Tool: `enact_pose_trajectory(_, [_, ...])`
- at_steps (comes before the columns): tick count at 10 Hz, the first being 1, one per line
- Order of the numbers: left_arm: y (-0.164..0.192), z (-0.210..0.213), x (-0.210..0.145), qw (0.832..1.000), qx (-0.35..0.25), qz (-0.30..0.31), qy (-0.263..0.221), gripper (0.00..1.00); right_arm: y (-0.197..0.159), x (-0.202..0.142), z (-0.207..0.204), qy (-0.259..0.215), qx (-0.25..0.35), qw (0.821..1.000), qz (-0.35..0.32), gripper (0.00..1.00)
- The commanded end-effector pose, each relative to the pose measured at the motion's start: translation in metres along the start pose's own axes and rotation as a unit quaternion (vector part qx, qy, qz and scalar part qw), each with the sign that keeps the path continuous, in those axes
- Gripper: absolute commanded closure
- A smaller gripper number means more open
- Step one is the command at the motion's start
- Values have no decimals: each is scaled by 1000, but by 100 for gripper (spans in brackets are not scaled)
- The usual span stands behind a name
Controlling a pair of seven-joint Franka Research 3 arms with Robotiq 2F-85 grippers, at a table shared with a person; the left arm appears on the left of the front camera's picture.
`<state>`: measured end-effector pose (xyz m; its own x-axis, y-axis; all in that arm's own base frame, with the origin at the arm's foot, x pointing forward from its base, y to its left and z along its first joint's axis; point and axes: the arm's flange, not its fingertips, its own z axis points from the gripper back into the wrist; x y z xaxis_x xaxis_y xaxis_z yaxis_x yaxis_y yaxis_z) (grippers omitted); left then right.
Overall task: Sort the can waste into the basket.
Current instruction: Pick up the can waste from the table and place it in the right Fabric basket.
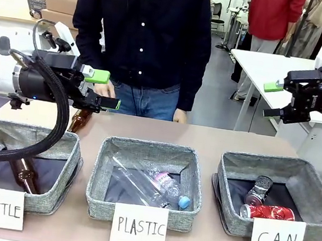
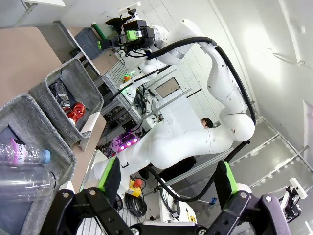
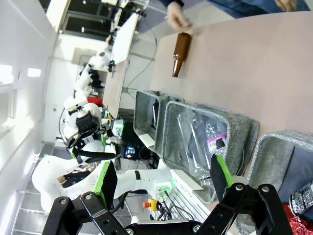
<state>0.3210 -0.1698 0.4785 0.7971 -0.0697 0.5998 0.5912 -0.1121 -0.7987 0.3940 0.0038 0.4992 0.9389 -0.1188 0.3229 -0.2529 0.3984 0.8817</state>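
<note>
The red can [image 1: 267, 212] and the dark can [image 1: 258, 191] lie side by side in the grey basket [image 1: 316, 200] marked CAN, at the table's right. My right gripper [image 1: 273, 100] hangs open and empty high above that basket. My left gripper [image 1: 107, 89] is open and empty over the table's far left, close to the person. The left wrist view shows its gripper [image 2: 167, 178] open, with the red can [image 2: 76, 111] and dark can [image 2: 59, 92] in the basket [image 2: 83, 81] far off. The right wrist view shows its gripper [image 3: 162, 175] open, with the red can [image 3: 298, 215] at the lower right corner.
A brown glass bottle [image 1: 78, 121] lies on the table behind the BOTTLE basket [image 1: 50, 198], and a person's hand [image 3: 177, 17] is at its base. The BOTTLE basket holds another brown bottle [image 1: 23, 174]. Clear plastic bottles [image 1: 152, 185] fill the PLASTIC basket [image 1: 97, 177] in the middle.
</note>
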Motion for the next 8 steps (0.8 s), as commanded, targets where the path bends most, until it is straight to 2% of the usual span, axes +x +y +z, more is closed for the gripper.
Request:
enact_pose_trajectory(1, [-4, 3, 2, 1000, 1, 3, 8, 0, -1, -1, 0, 3, -7, 1000, 11, 0])
enact_pose_trajectory(8, [-4, 3, 2, 1000, 1, 3, 8, 0, -1, -1, 0, 3, -7, 1000, 11, 0])
